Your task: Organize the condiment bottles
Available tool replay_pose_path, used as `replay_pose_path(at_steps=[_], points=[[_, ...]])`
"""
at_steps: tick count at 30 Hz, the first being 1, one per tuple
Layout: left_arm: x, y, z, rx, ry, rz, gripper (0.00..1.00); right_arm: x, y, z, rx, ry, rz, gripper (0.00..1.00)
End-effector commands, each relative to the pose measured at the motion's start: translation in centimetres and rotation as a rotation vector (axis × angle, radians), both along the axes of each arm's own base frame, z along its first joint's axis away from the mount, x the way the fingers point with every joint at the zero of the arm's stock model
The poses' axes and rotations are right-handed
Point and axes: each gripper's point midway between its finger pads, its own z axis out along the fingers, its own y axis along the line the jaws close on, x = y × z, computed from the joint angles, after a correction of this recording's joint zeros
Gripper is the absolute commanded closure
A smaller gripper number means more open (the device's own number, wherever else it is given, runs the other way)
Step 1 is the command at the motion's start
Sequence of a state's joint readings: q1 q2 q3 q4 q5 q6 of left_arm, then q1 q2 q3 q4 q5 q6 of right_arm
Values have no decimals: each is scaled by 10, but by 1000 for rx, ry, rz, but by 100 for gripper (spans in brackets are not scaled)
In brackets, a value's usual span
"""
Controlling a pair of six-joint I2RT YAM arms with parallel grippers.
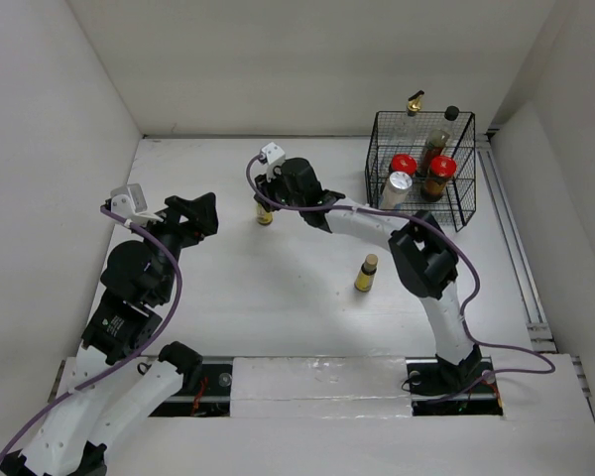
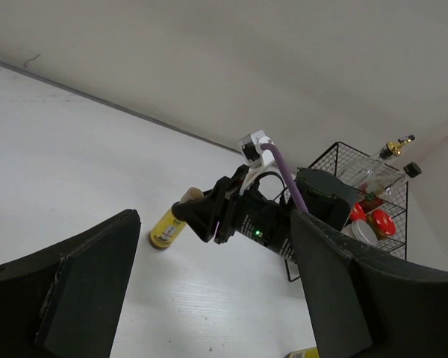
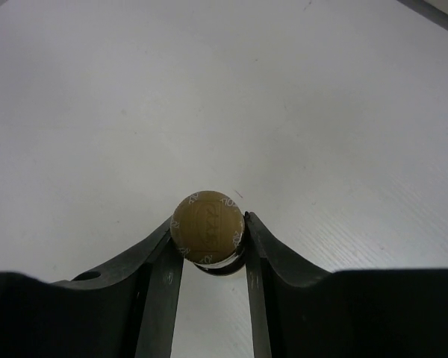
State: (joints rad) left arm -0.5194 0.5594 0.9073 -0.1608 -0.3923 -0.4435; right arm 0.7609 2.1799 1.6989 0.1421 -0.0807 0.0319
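Yellow bottle (image 3: 207,227) | upright between right jaws, clamped at cap | left jaws spread, empty

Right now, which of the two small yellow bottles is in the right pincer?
The far yellow bottle: its brown cap sits between the fingers of the right pincer. The near yellow bottle stands alone.

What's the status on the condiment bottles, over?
Left gripper open, empty. Right gripper shut on far yellow bottle at its cap, bottle upright on table. Second yellow bottle loose mid-table; other five in wire basket. Nothing in the way.
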Motion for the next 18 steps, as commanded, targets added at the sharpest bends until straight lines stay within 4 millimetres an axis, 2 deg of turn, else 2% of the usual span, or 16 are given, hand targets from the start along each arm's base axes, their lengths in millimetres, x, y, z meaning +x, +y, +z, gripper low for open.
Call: replay_pose_path(at_steps=[1,2,4,5,7,8,9,11,12,13,14,15,16,17,18], points=[[2,-1,10,-12,-40,-4,22,-3,2,51,96,-92,-12,86],[2,-1,10,-12,-40,-4,22,-7,-2,78,132,-129,-12,88],[0,-2,12,-11,-39,-13,22,-14,-9,101,161,-158,-12,90],[0,-2,12,-11,-39,-13,22,-24,-18,127,196,-194,-12,90],[1,-3,10,-12,-42,-13,22,-35,-31,155,233,-234,-24,93],[1,-3,8,-8,-34,-13,22,-43,-40,155,233,-235,-24,96],[1,-3,8,-8,-33,-13,22,-49,-61,195,285,-294,-50,97],[1,-3,8,-8,-33,-13,22,-49,-94,215,308,-332,-113,98],[1,-3,10,-12,-41,-13,22,-59,-119,231,326,-359,-145,98],[1,-3,10,-12,-41,-13,22,-61,-136,238,332,-373,-177,98],[4,-4,8,-8,-34,-13,22,-55,-164,243,340,-385,-247,98],[2,-3,10,-8,-33,-13,22,-56,-182,232,322,-375,-275,97],[2,-3,10,-8,-33,-13,22,-66,-206,251,354,-406,-311,97],[2,-3,10,-8,-33,-13,22,-68,-222,251,353,-403,-340,97],[2,-5,10,-7,-34,-23,22,-62,-252,251,341,-415,-423,96]])
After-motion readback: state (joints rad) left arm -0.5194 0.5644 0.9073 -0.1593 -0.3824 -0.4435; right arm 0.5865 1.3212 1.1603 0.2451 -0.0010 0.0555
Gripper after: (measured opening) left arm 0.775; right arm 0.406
